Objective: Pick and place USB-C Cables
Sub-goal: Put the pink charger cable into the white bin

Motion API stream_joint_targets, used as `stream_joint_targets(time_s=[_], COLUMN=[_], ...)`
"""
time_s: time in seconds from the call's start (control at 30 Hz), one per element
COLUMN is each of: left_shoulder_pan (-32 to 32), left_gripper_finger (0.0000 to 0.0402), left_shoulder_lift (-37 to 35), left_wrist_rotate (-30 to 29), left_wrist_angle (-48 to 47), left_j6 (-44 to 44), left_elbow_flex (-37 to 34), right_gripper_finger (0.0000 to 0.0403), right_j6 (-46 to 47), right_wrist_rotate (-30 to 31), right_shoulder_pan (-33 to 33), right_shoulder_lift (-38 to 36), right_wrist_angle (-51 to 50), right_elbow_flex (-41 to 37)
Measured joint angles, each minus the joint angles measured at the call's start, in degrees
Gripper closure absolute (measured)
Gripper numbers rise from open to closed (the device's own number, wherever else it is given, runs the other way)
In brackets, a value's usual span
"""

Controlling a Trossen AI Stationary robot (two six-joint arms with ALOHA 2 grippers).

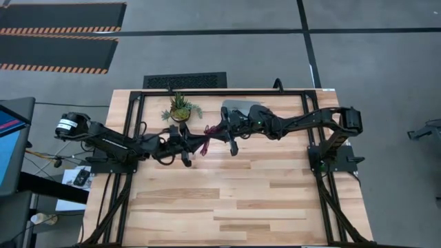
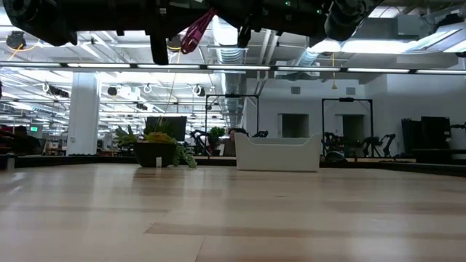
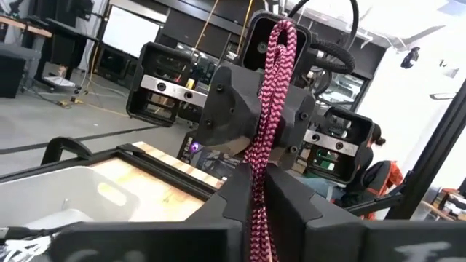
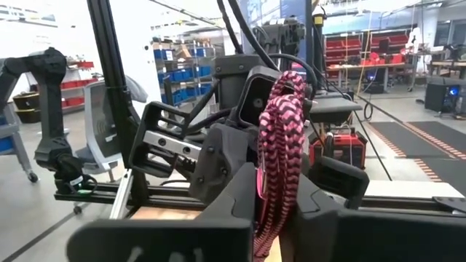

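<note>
The maroon-magenta braided cable (image 1: 209,138) hangs bundled between my two grippers, high above the far middle of the table; it also shows at the top of the low view (image 2: 196,33). My left gripper (image 1: 194,143) and my right gripper (image 1: 224,132) face each other, and both are shut on it. A white braided piece (image 3: 18,244), perhaps the white cable, lies in the white bin (image 3: 73,189). The teal and black cables are out of view. My left gripper (image 3: 260,211) pinches the cable bundle (image 3: 256,191) partway along between its two fingers, coming level from the table's left. The bundle is lifted clear and runs on to the other gripper. My right gripper (image 4: 273,211) pinches the bundle (image 4: 277,182) partway along between its two fingers, coming level from the table's right. Several strands lie side by side in the hold, and the loop end (image 4: 287,87) stands up above the fingers.
The white bin (image 1: 241,108) stands at the table's far edge, just behind my right gripper. A small green potted plant (image 1: 180,108) stands to the bin's left, behind my left gripper. The near half of the wooden table (image 1: 227,207) is bare wood.
</note>
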Motion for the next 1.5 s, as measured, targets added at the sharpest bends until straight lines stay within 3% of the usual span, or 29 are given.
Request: stream_joint_targets(time_s=[0.4,0.53,0.7,0.93,1.2,1.5], left_shoulder_pan=[-0.02,-0.11,-0.04,-0.07,-0.04,0.11], left_gripper_finger=[0.0197,0.0161,0.0154,0.0153,0.0153,0.0153], left_shoulder_lift=[-1.21,-3.28,-5.79,-5.91,-5.82,-5.82], left_wrist_rotate=[-0.15,0.25,0.11,0.01,-0.83,-3.21], left_wrist_angle=[-2.54,-6.08,-13.61,-19.74,-21.13,-22.97], left_j6=[-0.57,-0.57,-3.05,-5.94,-6.08,-7.46], left_elbow_flex=[0.00,0.00,0.00,0.00,0.00,0.00], right_gripper_finger=[0.0375,0.0375,0.0375,0.0375,0.0375,0.0376], right_j6=[0.00,-1.53,-5.30,-12.97,-16.34,-18.17], right_wrist_rotate=[0.85,1.84,3.06,13.39,16.31,18.19], right_shoulder_pan=[-3.17,-5.80,-10.15,-17.18,-23.48,-26.27], right_shoulder_lift=[-1.36,-4.32,-8.40,-11.71,-9.27,-4.14], right_wrist_angle=[-4.17,-9.97,-19.53,-35.38,-46.80,-51.76], right_elbow_flex=[-0.02,-0.02,-0.02,-0.02,-0.02,0.47])
